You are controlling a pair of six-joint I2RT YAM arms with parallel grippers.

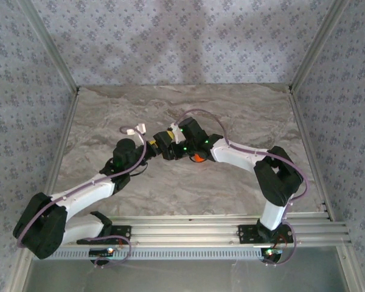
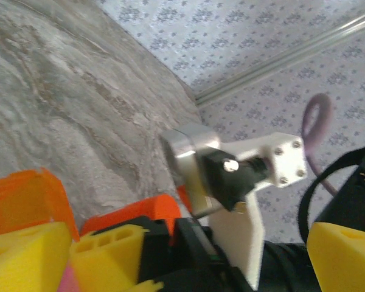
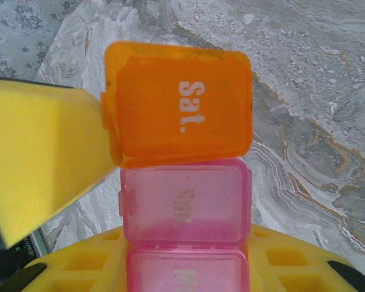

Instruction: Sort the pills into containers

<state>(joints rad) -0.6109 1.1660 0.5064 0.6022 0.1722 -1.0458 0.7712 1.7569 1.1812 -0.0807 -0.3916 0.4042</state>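
Here the right gripper (image 3: pixel 185 246) is clamping the containers (image 3: pixel 181 149) by the pink end, its pocketed yellow fingers (image 3: pixel 280 267) pressing in from either side at the bottom of the right wrist view. The pair is sticking out past the fingertips above the marbled table (image 3: pixel 319 115) — the orange box (image 3: pixel 179 112), marked "Sat.", is sitting at the far end, and the pink box (image 3: pixel 182 201), marked "Sun.", is adjoining it on the gripper's side. A further pink panel (image 3: pixel 185 271) with white lettering is lying nearest the fingers; whether it is a lid swung open I cannot tell. The left gripper (image 2: pixel 182 240) is standing spread wide, grasping nothing, and one of its smooth yellow fingers (image 3: pixel 42 158) is resting up against the orange box's side. In the top view both arms are meeting over the middle of the table, and an orange object (image 1: pixel 198 158) is lying just beside the right arm's wrist.
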